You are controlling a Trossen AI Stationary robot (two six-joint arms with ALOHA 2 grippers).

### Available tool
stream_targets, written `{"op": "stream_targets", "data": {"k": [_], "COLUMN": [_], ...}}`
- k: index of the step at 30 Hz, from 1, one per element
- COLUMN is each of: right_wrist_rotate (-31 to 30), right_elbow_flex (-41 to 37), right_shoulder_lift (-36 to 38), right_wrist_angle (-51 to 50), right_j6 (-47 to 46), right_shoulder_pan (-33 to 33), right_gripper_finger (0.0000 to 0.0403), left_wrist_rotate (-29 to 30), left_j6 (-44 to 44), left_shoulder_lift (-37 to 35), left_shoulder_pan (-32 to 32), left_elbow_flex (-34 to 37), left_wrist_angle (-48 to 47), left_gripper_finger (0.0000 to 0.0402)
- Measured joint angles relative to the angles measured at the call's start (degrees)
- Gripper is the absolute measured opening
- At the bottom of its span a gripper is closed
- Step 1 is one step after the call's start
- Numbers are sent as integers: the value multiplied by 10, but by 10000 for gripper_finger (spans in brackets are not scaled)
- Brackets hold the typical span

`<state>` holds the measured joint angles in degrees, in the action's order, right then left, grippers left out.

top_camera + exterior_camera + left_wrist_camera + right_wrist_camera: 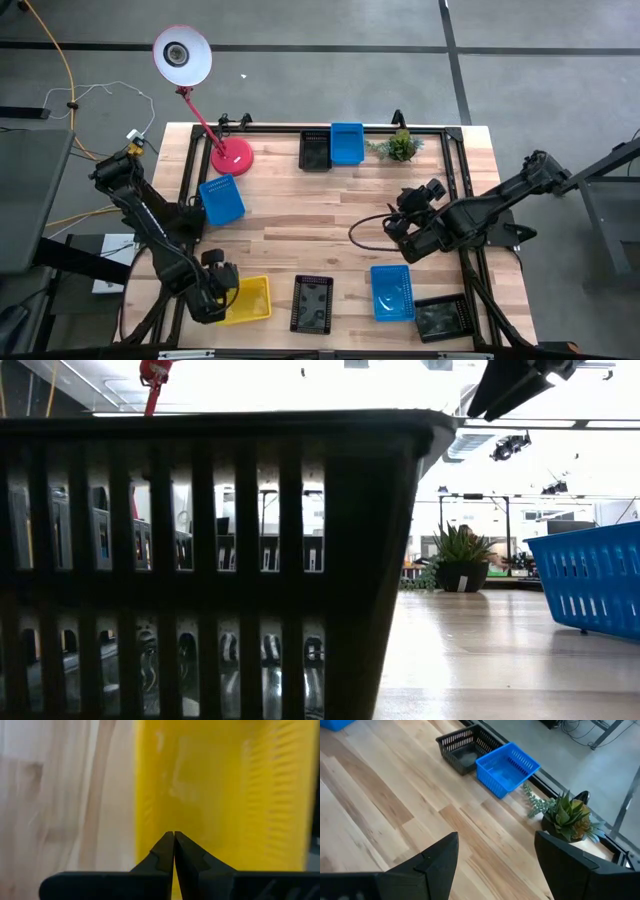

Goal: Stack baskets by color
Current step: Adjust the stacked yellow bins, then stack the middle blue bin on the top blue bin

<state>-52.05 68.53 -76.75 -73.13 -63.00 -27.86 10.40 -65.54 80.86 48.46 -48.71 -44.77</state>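
Observation:
A yellow basket (250, 298) sits on the table near the front left, and my left gripper (222, 290) is shut at its left side. In the left wrist view the shut tips (173, 836) point down over the yellow basket's inside (220, 795). Along the front stand a black basket (312, 303), a blue basket (392, 292) and another black basket (440, 318). A blue basket (221, 200) lies at the left. A black basket (315, 151) and a blue basket (347, 143) stand side by side at the far edge. My right gripper (402, 218) hangs open above the table's right half, holding nothing. My left gripper's shut fingertips (167, 845) point steeply down at the yellow basket, just inside its left wall (142, 795). Nothing shows between the fingers. I cannot tell whether the tips touch the basket.
A pink desk lamp (232, 155) stands at the far left and a small green plant (400, 147) at the far right. A black frame (270, 128) runs along the table's far edge. Bare wood (310, 225) lies in the table's middle.

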Motion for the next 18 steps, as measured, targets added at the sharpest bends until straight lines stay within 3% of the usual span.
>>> {"op": "stream_targets", "data": {"k": [11, 18], "right_wrist_rotate": [-23, -29], "right_elbow_flex": [0, 0], "right_shoulder_lift": [-17, -17], "right_wrist_angle": [-9, -17], "right_j6": [5, 5], "right_shoulder_pan": [0, 0], "right_gripper_finger": [249, 249], "left_wrist_rotate": [-24, -41], "left_j6": [40, 107], "left_shoulder_lift": [0, -2], "left_shoulder_pan": [-59, -88], "left_elbow_flex": [0, -33], "left_wrist_angle": [-110, -120], "left_gripper_finger": [0, 0]}}
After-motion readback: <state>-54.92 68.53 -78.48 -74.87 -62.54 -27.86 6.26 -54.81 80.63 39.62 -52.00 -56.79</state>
